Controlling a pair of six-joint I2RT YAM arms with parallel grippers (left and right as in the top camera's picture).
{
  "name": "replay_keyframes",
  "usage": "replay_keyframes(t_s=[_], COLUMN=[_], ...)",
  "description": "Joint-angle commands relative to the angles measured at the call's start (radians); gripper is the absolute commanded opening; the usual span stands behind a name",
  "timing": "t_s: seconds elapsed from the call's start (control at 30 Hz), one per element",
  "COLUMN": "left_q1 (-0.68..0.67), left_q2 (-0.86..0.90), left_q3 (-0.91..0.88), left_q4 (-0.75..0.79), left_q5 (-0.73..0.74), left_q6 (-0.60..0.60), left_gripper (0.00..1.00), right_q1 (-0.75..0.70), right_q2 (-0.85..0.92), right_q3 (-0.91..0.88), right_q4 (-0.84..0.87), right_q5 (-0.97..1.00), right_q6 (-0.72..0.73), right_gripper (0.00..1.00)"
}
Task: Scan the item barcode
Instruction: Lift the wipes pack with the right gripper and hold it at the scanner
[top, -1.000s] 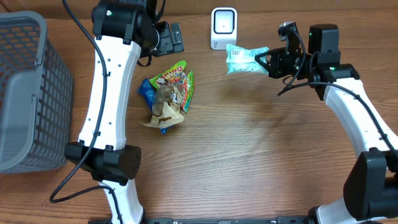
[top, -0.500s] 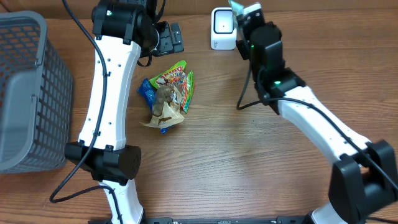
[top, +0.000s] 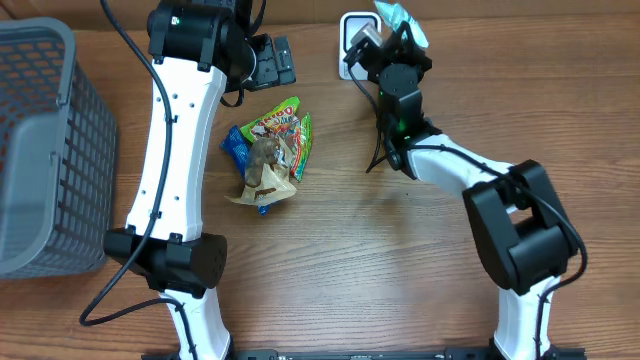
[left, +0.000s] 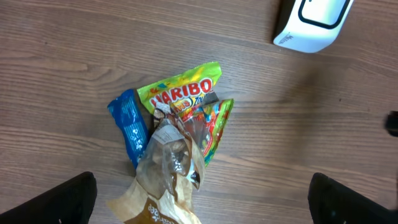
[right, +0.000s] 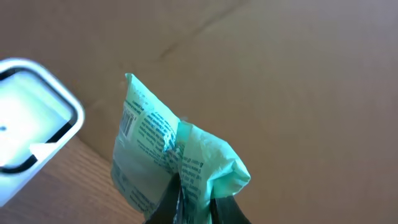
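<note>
My right gripper (right: 193, 206) is shut on the crumpled end of a mint-green packet (right: 163, 151), held upright. A small barcode (right: 129, 121) shows on the packet's left edge, on the side toward the white scanner (right: 30, 124). From overhead, the green packet (top: 402, 15) sits at the table's back edge just right of the scanner (top: 350, 30), with the right gripper (top: 393, 40) below it. My left gripper (left: 199, 208) hangs wide open above a pile of snack packets (left: 177, 134), touching none of them.
The pile (top: 270, 155) holds a Haribo bag (left: 183, 93), a blue packet (left: 127, 124) and a brown packet (left: 158, 193). A grey mesh basket (top: 40, 150) stands at the left edge. The left arm (top: 180, 140) runs along the left-middle of the table.
The right arm has swung from the right side to the back of the table, carrying the green packet up beside the scanner. The left arm has not moved.
</note>
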Motion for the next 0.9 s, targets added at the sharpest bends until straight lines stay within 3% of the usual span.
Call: replay_keyframes(t_s=[0.0, 0.3, 0.43, 0.67, 0.87], left_q1=[-0.007, -0.007, -0.007, -0.007, -0.007], left_q2=[0.009, 0.009, 0.009, 0.009, 0.009], left_q3=[-0.003, -0.003, -0.003, -0.003, -0.003], left_q4=[0.001, 0.001, 0.001, 0.001, 0.001], left_q5=[0.005, 0.005, 0.005, 0.005, 0.005], left_q6=[-0.01, -0.01, -0.01, -0.01, -0.01], left_gripper=[1.0, 1.0, 1.0, 1.0, 1.0], right_q1=[0.011, 0.016, 0.016, -0.005, -0.019], right_q2=[0.024, 0.035, 0.084, 0.198, 0.206], right_q3=[0.016, 0.016, 0.016, 0.016, 0.016], right_q4=[0.036, 0.056, 0.068, 0.257, 0.327], right_q5=[-0.087, -0.245, -0.29, -0.357, -0.371], right_q6=[-0.11, -0.261, -0.406, -0.663, -0.708], right_gripper=[0.04, 0.04, 0.04, 0.04, 0.04])
